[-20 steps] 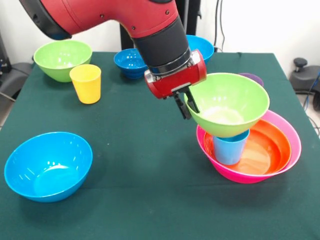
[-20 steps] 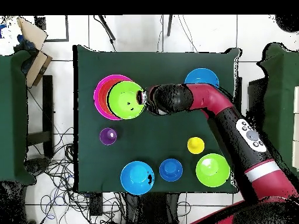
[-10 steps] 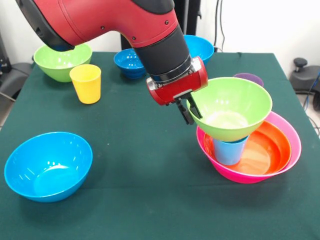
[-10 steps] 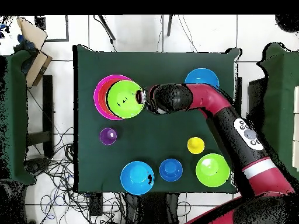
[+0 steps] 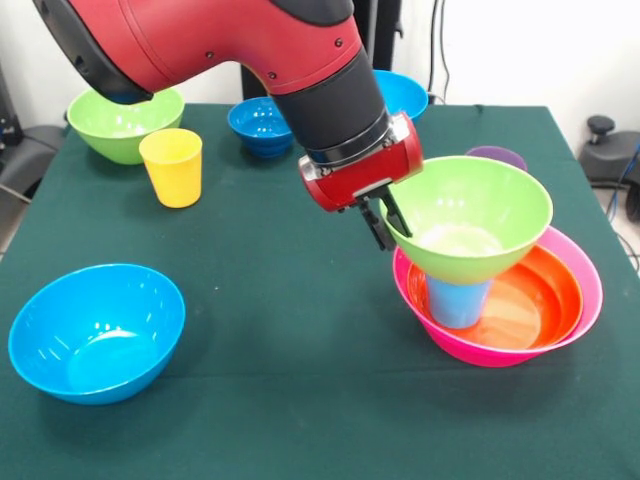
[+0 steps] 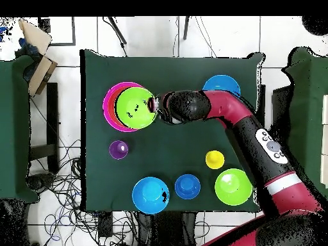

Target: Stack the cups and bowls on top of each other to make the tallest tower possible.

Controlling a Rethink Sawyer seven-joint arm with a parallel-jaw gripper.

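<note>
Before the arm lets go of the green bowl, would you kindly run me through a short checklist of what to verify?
1. Pincer grips the green bowl's rim: ok.
2. Green bowl sits on the light blue cup: ok.
3. Cup stands inside the orange bowl, which nests in the pink bowl: ok.
4. Green bowl level: not ok, it tilts a little.
5. Green bowl centred over the cup: cannot tell.
6. Yellow cup and purple cup free for later: ok.
</note>
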